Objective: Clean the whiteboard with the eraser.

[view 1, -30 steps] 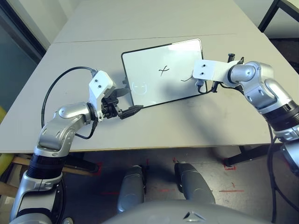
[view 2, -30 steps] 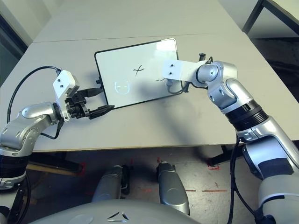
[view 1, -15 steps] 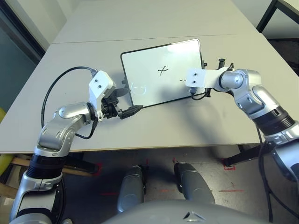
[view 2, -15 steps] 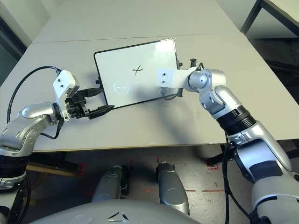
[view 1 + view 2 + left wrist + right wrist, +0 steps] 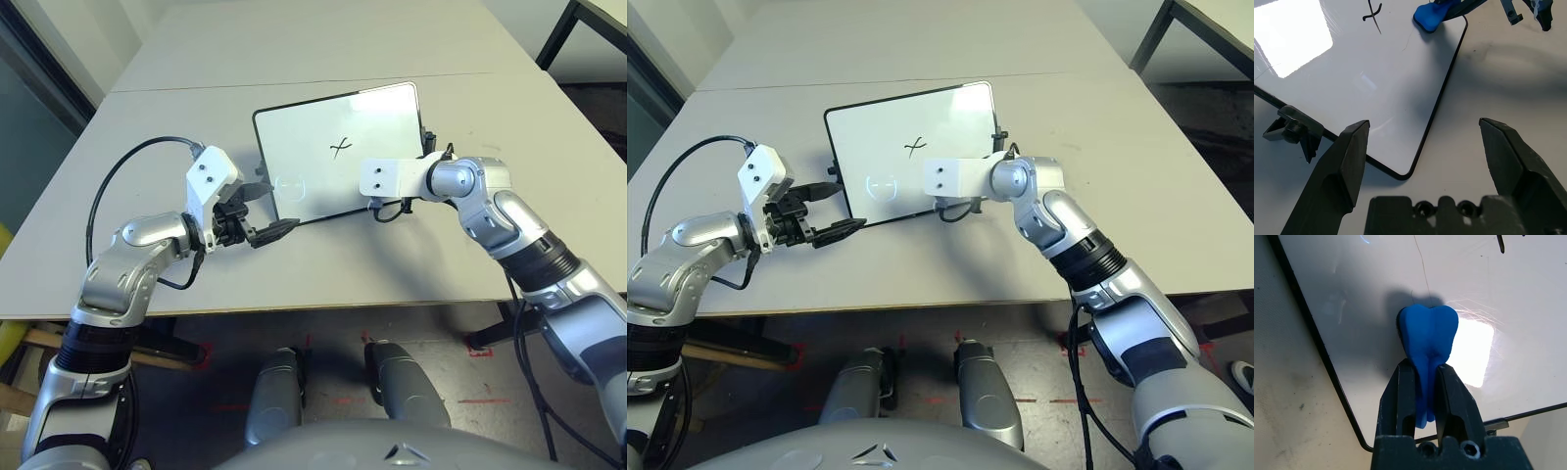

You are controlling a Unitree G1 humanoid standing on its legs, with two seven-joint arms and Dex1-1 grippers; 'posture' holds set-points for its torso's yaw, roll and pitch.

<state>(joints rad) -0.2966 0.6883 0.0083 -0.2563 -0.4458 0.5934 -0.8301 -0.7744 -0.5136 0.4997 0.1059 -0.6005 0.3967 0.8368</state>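
The whiteboard (image 5: 313, 132) lies tilted on the grey table, with a black pen cross (image 5: 341, 149) near its middle. My right gripper (image 5: 1425, 367) is shut on the blue eraser (image 5: 1427, 335), whose end presses on the board close to its near edge. The eraser (image 5: 1431, 14) also appears in the left wrist view. From the head view, the right gripper's white box (image 5: 392, 178) hovers over the board's near edge. My left gripper (image 5: 1423, 126) is open, with its fingers on either side of the board's near left corner (image 5: 1400, 175), low over the table.
A small black tab (image 5: 1295, 129) juts from the board's left side beside my left finger. A black cable (image 5: 127, 171) loops off my left wrist. The table's front edge (image 5: 323, 311) runs just below both arms. A second table (image 5: 323, 39) joins behind the board.
My right gripper has slid left along the board's near edge with the eraser. The small squiggle near the board's right side no longer shows. The left arm has stayed put.
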